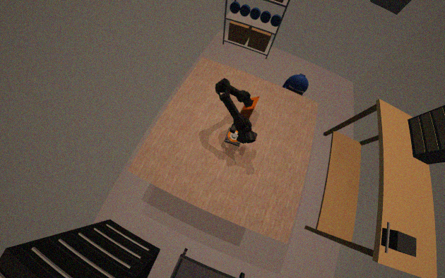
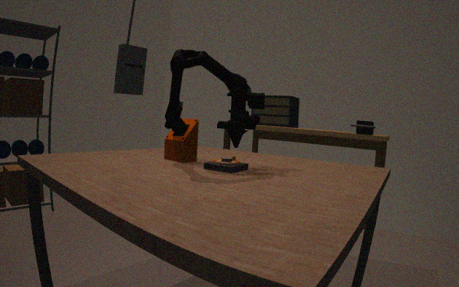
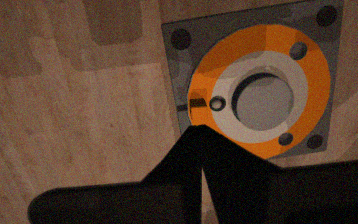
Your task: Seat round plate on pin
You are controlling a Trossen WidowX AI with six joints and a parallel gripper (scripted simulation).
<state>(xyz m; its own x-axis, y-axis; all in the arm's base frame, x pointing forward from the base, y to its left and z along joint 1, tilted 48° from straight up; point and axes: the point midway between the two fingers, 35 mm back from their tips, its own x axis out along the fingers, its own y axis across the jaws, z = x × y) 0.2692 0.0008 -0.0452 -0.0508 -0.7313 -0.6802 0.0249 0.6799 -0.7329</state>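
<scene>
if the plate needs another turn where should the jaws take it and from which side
Judging by shape, best at the orange tab on the round plate, coming straight down from above. The plate lies low on the grey base, so its thin rim offers little from the side, while the tab sticks out at the edge beside the small hole. The gripper, shut on nothing, hangs above it.

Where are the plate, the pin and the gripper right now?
plate [image 3: 310, 75]: wrist view, on its orange ring.
pin [image 3: 217, 104]: wrist view, on its round top, beside the dark tab mark.
gripper [image 2: 237, 145]: exterior view, at the shut fingertips, above the base and apart from it.
</scene>
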